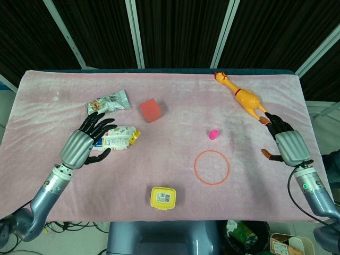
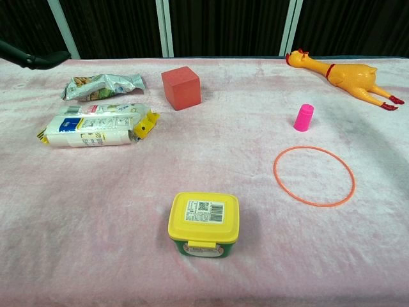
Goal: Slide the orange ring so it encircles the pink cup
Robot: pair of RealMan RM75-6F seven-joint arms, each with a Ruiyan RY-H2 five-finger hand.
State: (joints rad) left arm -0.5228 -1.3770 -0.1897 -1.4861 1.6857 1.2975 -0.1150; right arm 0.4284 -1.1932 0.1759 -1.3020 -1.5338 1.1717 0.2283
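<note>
The orange ring [image 1: 211, 167] is seen flat on the pink tabletop [image 1: 159, 159], just short of the upright pink cup [image 1: 213, 134] and not yet encircling it. No contact is made: the right hand [image 1: 287, 144] is held released nearby, and the left hand [image 1: 87, 139] is held empty. A reach to the ring's rim is called for next.

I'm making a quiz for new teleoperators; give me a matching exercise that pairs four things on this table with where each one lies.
Things:
1. orange ring
2. pink cup
3. rubber chicken
4. yellow-lidded container

Places:
A. far right corner of the table
B. nearest the front edge
C. flat on the cloth, nothing inside it
D. upright, just beyond the ring

Pairs: 1-C, 2-D, 3-A, 4-B
</note>
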